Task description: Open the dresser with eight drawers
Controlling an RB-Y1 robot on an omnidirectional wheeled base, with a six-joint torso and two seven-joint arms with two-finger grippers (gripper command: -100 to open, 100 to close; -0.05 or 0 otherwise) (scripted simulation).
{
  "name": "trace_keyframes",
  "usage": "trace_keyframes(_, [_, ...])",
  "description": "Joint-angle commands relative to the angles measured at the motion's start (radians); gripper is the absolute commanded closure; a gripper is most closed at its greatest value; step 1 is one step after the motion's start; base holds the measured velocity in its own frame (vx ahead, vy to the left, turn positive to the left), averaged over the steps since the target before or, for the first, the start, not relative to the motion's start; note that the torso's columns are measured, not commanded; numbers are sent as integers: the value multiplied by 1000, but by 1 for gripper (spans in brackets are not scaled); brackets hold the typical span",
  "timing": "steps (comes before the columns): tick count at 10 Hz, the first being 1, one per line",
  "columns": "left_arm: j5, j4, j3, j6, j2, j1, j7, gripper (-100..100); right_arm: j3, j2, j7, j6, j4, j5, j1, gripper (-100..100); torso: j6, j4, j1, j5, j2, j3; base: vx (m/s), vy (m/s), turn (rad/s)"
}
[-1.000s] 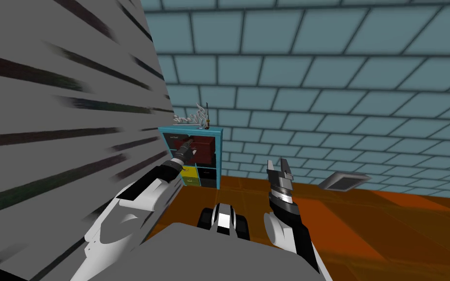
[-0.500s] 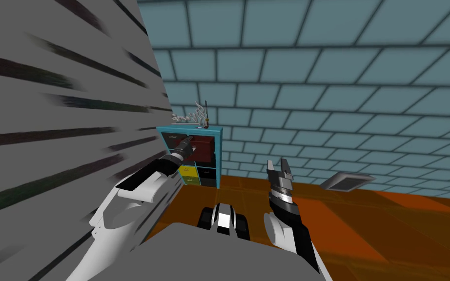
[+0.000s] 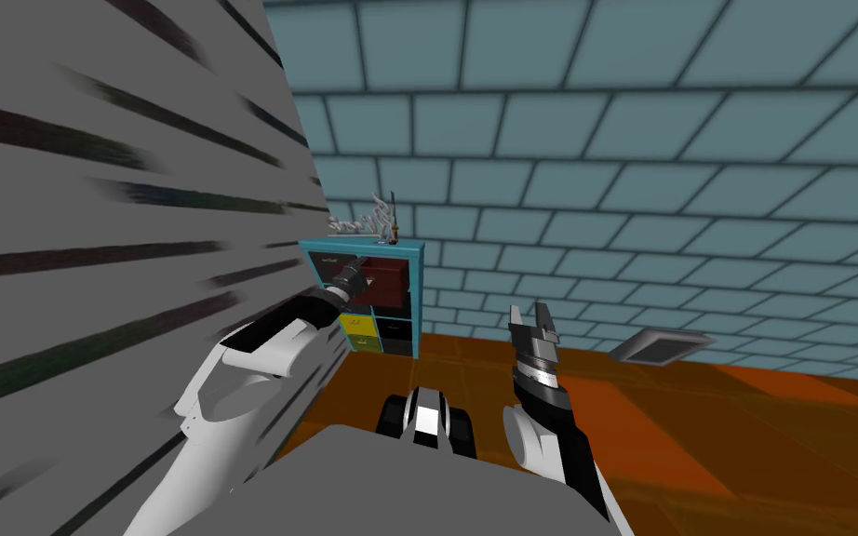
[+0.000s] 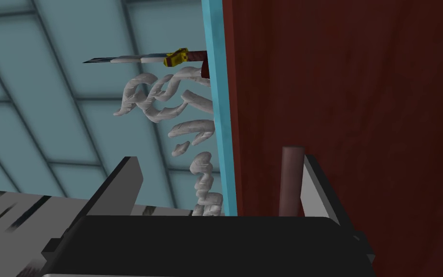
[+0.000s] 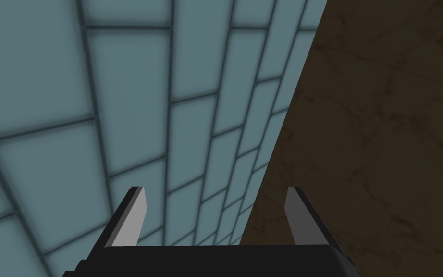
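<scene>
With the dresser (image 3: 367, 298) standing in the far left corner of the floor, your left tool (image 4: 220, 161) is open around the handle (image 4: 291, 180) of its dark red top drawer (image 4: 360, 120), so close on that handle and pull straight back; the right tool (image 5: 215, 192) hangs open.

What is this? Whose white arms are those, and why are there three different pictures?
It is a robot with two arms, drawn by a computer. One picture comes from a camera on its head, looking down; the other two from cameras on its hands. The left gripper, two thin grey fingers on a dark box, is at the blue-green dresser with coloured drawers. Its fingers are open, and the dark red round handle of a dark red drawer front stands between them, near one finger. On the dresser stand a grey curly ornament and a knife with a yellow guard. The right gripper is open and holds nothing.
</scene>
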Motion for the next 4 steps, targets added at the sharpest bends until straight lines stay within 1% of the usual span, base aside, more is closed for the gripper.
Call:
trace_keyframes(1, [0,1,0,1,0,1,0,0,0,0,0,0,0,0,0,0,0,-1,0,0,-1,0,0,0,0])
trace_keyframes(4, [0,2,-1,2,0,2,0,0,0,0,0,0,0,0,0,0,0,-2,0,1,-2,-1,0,0,0])
